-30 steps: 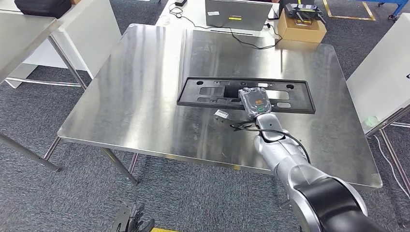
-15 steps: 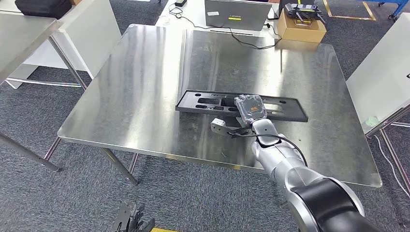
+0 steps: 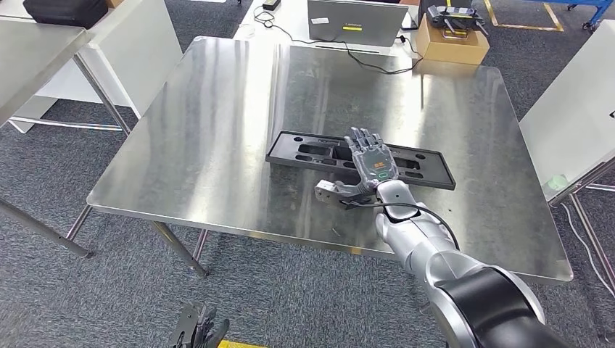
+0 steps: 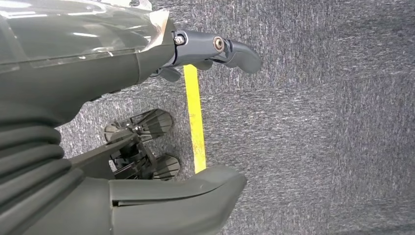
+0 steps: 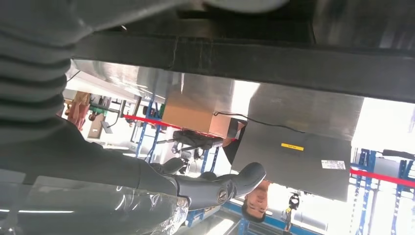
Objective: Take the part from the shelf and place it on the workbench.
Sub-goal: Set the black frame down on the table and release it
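With its fingers spread flat and holding nothing, the right hand [image 3: 372, 161] hovers over the long black plastic frame part [image 3: 304, 152] on the steel surface [image 3: 217, 130], so a careless withdrawal may drag it askew.

Count, head view:
- 2 steel workbenches, one partly in view at far left
- 1 long black plastic part [image 3: 304, 151] lying on the middle one
- 2 robot hands: right hand [image 3: 371, 161] over the part with fingers spread, left hand [image 3: 197, 330] hanging low above the carpet
- 1 cardboard box [image 3: 451, 45] past the far edge of the bench, 1 black device [image 3: 451, 16] on top of it
- 1 grey laptop-like unit [image 3: 355, 20] with 1 black cable [image 3: 377, 61] trailing onto the bench
- 1 black case [image 3: 64, 10] on the table at far left
- 1 yellow floor tape line [image 4: 195, 120], left wrist view
- 1 person [image 5: 255, 204], right wrist view
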Controlling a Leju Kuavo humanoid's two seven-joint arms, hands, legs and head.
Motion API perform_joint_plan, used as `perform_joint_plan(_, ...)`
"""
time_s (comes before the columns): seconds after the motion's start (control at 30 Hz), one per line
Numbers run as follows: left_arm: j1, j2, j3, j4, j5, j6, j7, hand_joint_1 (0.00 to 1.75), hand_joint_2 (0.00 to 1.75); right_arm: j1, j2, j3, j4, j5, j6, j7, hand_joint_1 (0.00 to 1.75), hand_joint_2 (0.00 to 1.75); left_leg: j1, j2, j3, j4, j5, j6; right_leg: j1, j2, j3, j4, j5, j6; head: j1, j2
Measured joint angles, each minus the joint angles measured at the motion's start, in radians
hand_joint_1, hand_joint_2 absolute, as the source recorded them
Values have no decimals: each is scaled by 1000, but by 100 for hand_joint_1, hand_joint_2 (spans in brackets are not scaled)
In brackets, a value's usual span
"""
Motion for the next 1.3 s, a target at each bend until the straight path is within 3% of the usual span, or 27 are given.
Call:
perform_joint_plan(0.27,0,2,0,0,-9,0,4,0,0,-6,7,-46,-3,-113,-55,-108,0,0,0,0,0,0,0,0,0,0,0,0,0,0,0,0)
perform_joint_plan(0.43,1,4,0,0,-7,0,-1,0,0,5,9,-126,-82,-313,-108,-311,0,0,0,0,0,0,0,0,0,0,0,0,0,0,0,0)
perform_joint_plan(0.6,9,9,0,0,4,21,-59,0,0,118,11,-230,-425,-474,-122,-504,0,0,0,-2,0,0,0,0,0,-2,1,0,-1,1,0,0)
perform_joint_plan(0.83,35,19,15,-2,66,57,-243,0,0,420,41,-283,-982,-633,-126,-724,0,0,0,-5,0,0,-4,1,0,-5,2,0,-3,2,0,0)
perform_joint_plan(0.93,42,25,26,-6,74,77,-289,0,0,524,57,-282,-1124,-643,-126,-741,0,0,0,-5,1,0,-5,1,0,-5,1,0,-5,4,0,0)
perform_joint_plan(1.1,45,31,31,-13,77,95,-303,0,0,598,68,-277,-1239,-681,-126,-744,0,0,0,-5,2,-1,-4,1,0,-5,3,0,-5,5,0,0)
perform_joint_plan(1.3,45,49,57,-46,98,214,-313,0,0,706,58,-199,-1289,-935,-126,-748,0,0,-1,-6,4,0,-6,2,-3,-5,5,-1,-5,5,0,0)
